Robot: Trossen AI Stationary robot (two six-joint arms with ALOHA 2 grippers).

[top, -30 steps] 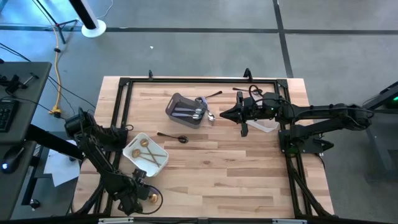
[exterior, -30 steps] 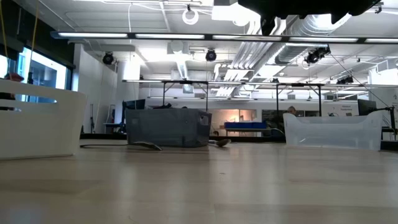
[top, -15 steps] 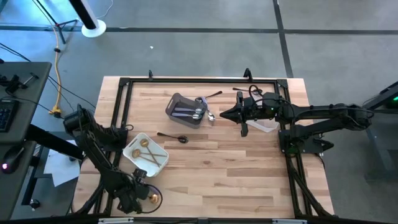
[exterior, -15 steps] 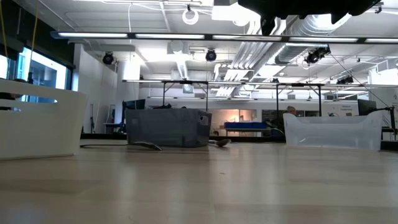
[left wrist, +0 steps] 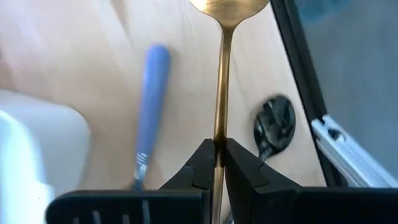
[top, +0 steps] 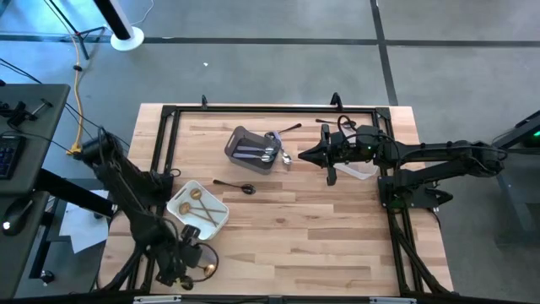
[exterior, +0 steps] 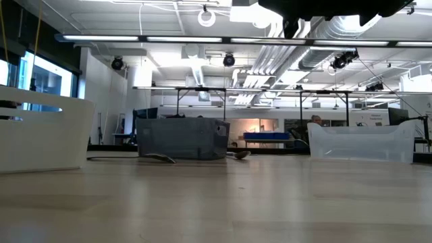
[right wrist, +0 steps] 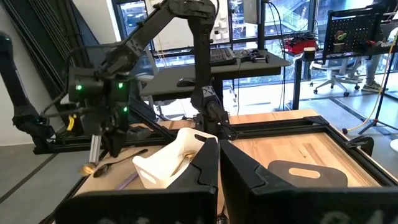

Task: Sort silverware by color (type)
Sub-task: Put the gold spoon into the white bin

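Note:
My left gripper (top: 192, 260) is at the table's near left corner, shut on a gold spoon (left wrist: 221, 74), whose bowl (top: 205, 268) points away from the fingers. Beside it on the wood lie a lilac-handled piece (left wrist: 149, 93) and a black spoon (left wrist: 273, 124). The white tray (top: 213, 221) holds gold pieces (top: 199, 205). The grey bin (top: 240, 139) holds silver pieces (top: 257, 154). A black spoon (top: 236, 186) lies on the table between tray and bin. My right gripper (top: 327, 157) hovers shut and empty between the grey bin and the clear tub (top: 364, 171). My left gripper pinches the gold spoon's thin handle (left wrist: 219, 144) between its two fingertips (left wrist: 202, 163), well back from the bowl (left wrist: 229, 6). The fingers lie along the handle, and the bowl sticks out ahead of them. Whether the bowl touches the table does not show.
A black fork (top: 288, 129) and a silver spoon (top: 285, 158) lie beside the grey bin at the far side. A black frame (top: 169, 114) runs round the table. The middle and near right of the tabletop (top: 312, 228) are bare wood.
My left arm's elbow has swung toward the table's left and far side, while its gripper stays shut on the gold spoon at the near left corner. My right arm has kept still.

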